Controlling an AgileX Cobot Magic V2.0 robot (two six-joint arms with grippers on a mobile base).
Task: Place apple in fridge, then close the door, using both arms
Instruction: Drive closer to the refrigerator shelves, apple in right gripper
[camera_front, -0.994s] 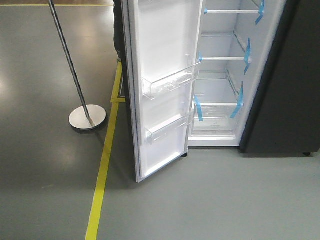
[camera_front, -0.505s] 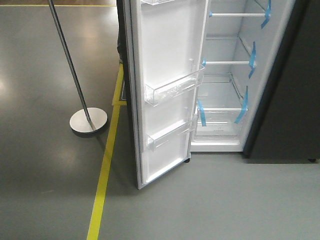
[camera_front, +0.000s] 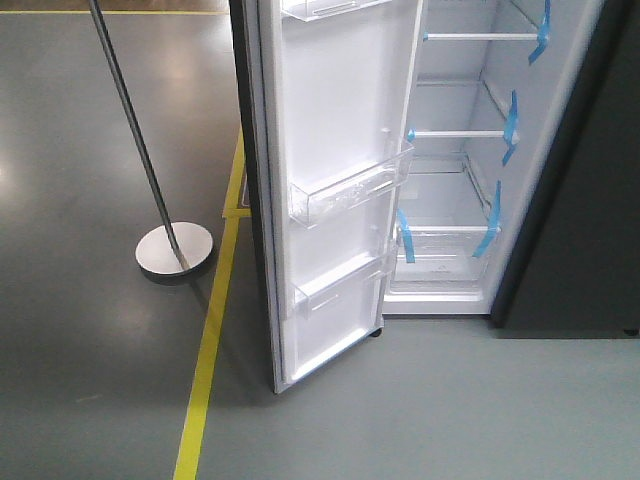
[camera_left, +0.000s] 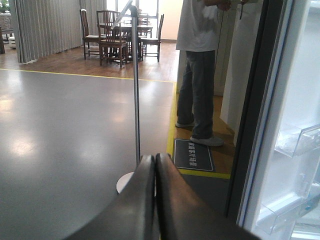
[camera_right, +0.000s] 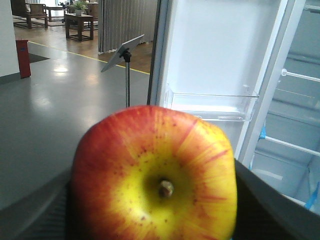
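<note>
The red apple (camera_right: 155, 175) with its yellow stem patch fills the right wrist view, gripped between the dark fingers (camera_right: 265, 205) of my right gripper (camera_right: 155, 200), stem toward the camera. Behind it the fridge (camera_right: 295, 100) stands open, white inside, with glass shelves and blue tape. In the front view the fridge (camera_front: 460, 150) shows its shelves, and the door (camera_front: 335, 180) swings out to the left with clear bins on its white inner face. My left gripper (camera_left: 155, 160) is shut with nothing in it, near the door's dark edge (camera_left: 252, 110). Neither gripper appears in the front view.
A metal pole on a round base (camera_front: 174, 248) stands left of the door, beside a yellow floor line (camera_front: 210, 340). A person (camera_left: 200, 75) stands behind the door by a black floor mat (camera_left: 194, 155). A dark-grey panel (camera_front: 590, 200) adjoins the fridge on the right.
The front view has shifted slightly: the fridge and door sit a little lower and further right in frame, as if the base has crept nearer. The door stays open.
</note>
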